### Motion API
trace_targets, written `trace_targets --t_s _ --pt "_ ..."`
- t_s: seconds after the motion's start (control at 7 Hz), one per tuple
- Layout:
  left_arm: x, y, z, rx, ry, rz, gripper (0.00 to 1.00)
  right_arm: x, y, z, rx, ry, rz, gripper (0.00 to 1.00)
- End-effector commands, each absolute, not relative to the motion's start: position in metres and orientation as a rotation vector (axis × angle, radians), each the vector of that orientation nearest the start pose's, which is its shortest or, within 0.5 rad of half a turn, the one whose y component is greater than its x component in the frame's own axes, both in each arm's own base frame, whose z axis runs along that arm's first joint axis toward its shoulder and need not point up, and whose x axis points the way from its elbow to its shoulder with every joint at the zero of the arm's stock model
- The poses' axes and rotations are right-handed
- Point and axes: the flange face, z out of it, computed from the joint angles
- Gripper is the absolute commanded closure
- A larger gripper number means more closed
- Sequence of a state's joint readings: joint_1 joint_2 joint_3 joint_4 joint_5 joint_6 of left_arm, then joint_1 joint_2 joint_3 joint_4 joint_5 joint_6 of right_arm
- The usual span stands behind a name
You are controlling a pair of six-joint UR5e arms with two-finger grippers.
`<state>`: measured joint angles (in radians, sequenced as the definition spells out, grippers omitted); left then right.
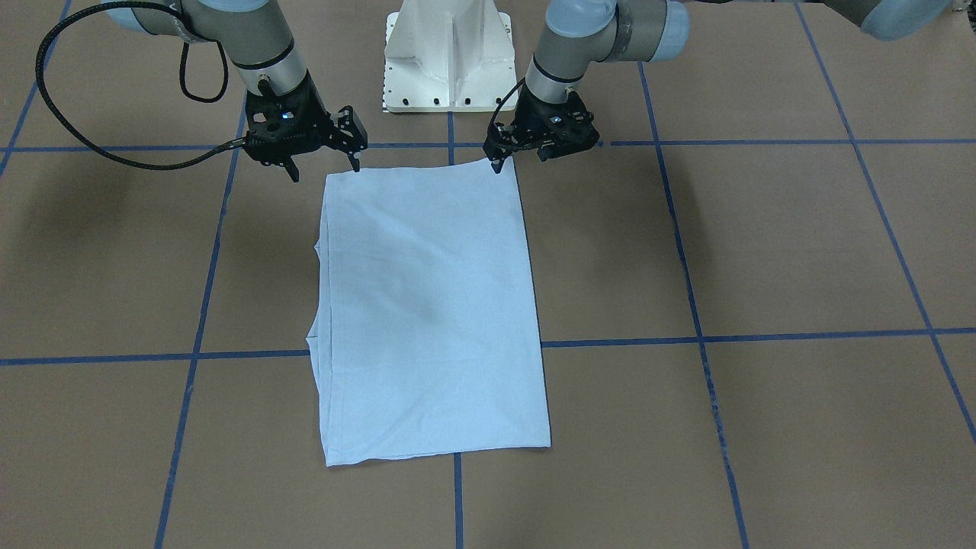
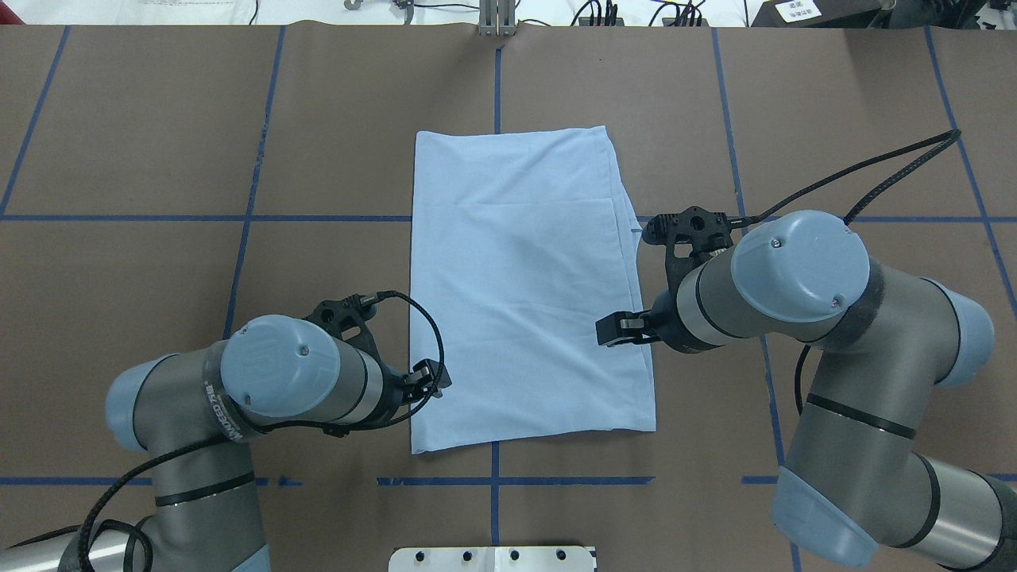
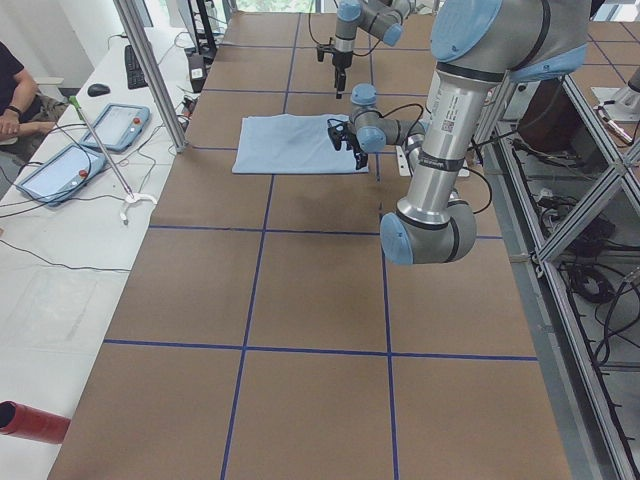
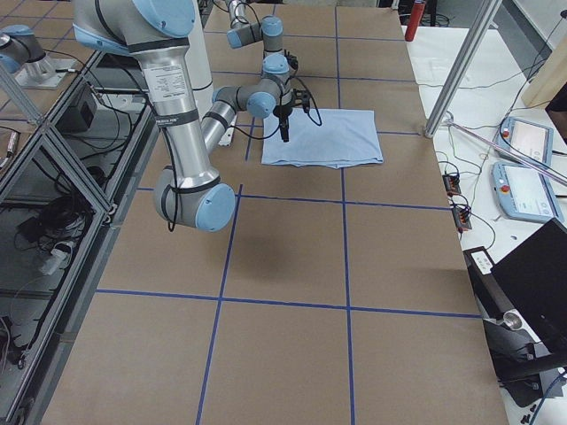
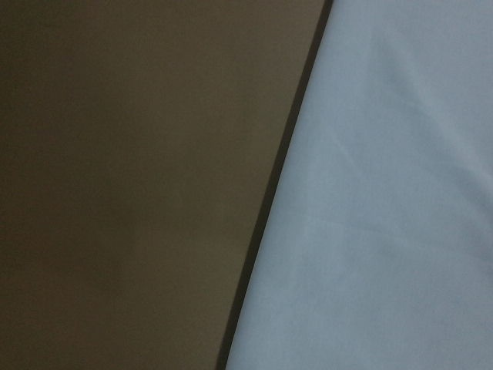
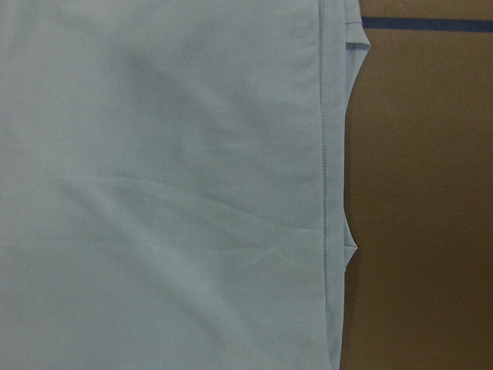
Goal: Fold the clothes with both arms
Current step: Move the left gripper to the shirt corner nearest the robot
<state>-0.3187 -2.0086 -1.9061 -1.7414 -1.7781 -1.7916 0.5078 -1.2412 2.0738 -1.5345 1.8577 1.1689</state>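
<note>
T-shirt was noted folded narrow; left gripper and right gripper were poised spread at its robot-side corners, with corner pinches judged next.

One pale-blue T-shirt is lying on one table. Two arms are reaching in, the left arm and the right arm, each carrying one gripper, making two: the left gripper and the right gripper. One white pedestal base is standing behind. Off to the side, two tablets are lying and one person is sitting.
</note>
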Motion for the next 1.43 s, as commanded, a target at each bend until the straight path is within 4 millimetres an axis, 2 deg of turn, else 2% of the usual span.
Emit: trace_targets --t_s 0.0,0.14,0.43,0.71,0.86,1.14,1.29 --pt "0.552 -0.271 0.256 -0.153 0.909 -0.41 0.02 -0.42 -0.354 0.26 0.127 -0.894 -0.008 0.0" --pt "0.56 -0.261 0.255 -0.137 0.907 -0.401 0.02 -0.421 -0.353 0.26 0.127 -0.893 -0.007 0.0" --pt "0.569 -0.262 0.256 -0.129 0.897 -0.406 0.04 -0.421 -0.354 0.261 0.127 -0.892 -0.006 0.0" --pt "0.578 -0.267 0.265 -0.101 0.875 -0.419 0.1 -0.421 -0.354 0.262 0.126 -0.889 -0.005 0.0" --pt "0.581 -0.265 0.257 -0.105 0.887 -0.414 0.15 -0.421 -0.354 0.262 0.126 -0.891 -0.005 0.0" --pt "0.586 -0.259 0.259 -0.11 0.881 -0.406 0.26 -0.421 -0.354 0.263 0.125 -0.889 -0.004 0.0" --pt "0.592 -0.26 0.266 -0.109 0.865 -0.409 0.26 -0.421 -0.354 0.263 0.125 -0.889 -0.004 0.0"
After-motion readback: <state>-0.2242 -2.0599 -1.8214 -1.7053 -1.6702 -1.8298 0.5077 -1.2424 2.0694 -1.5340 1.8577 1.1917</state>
